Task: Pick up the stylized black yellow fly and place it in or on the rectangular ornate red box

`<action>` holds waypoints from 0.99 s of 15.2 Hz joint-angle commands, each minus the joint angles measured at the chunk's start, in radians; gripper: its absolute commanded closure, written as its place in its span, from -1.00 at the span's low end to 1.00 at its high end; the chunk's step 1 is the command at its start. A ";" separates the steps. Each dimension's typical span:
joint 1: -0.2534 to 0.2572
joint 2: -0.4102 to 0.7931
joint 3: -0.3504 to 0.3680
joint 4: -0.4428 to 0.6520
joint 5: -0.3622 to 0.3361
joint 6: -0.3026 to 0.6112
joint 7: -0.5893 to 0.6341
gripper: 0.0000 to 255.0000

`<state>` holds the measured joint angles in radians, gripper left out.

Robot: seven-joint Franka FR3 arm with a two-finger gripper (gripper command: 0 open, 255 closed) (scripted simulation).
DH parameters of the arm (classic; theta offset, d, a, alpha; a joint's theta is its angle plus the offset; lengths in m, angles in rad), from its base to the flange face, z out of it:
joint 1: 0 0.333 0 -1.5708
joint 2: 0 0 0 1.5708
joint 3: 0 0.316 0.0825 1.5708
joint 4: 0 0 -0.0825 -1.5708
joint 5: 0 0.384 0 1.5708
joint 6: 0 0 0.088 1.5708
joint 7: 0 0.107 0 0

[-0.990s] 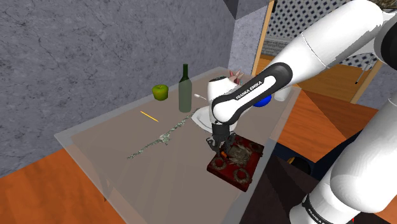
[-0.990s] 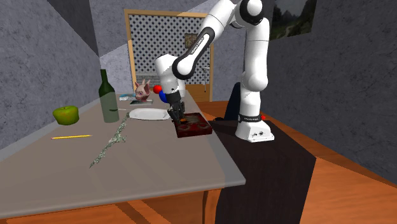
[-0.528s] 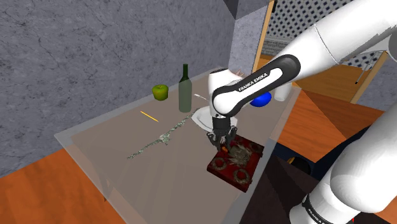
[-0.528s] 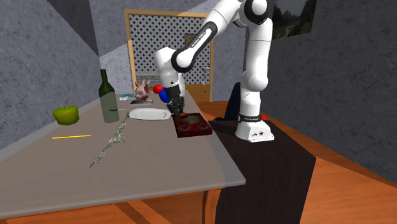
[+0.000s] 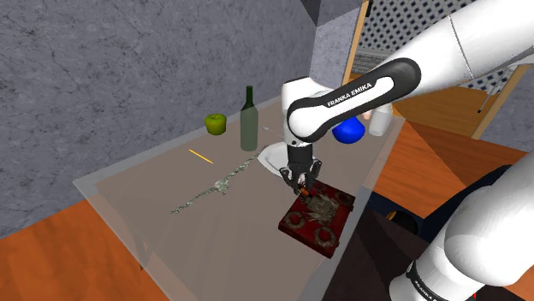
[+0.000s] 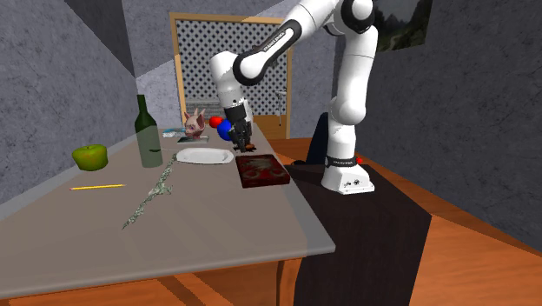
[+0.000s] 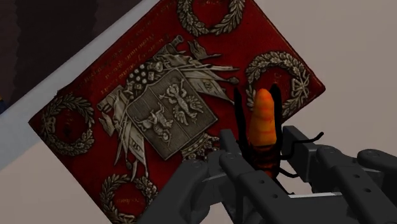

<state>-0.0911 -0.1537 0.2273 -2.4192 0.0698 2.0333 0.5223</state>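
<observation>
Place step: fly [image 7: 263,118] hovering over red box [image 7: 159,108]
Gripper [image 7: 266,154] clamped on fly, red box beneath; height unclear, so lower, then release.

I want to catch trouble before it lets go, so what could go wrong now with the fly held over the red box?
1. In the wrist view the fly sits near one corner of the red box, not its middle. Released there, it may tumble onto the table.
2. The gripper hangs above the box, so a dropped fly could bounce.
3. Its thin legs splay around the fingers and might snag on opening.
</observation>
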 commanded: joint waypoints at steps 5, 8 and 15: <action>-0.029 -0.136 -0.048 -0.119 -0.004 -0.018 -0.080 1.00; -0.051 -0.210 -0.085 -0.205 -0.020 -0.008 -0.133 1.00; -0.053 -0.139 -0.079 -0.248 -0.024 0.107 -0.128 1.00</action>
<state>-0.1446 -0.3009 0.1472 -2.6591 0.0459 2.1228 0.3934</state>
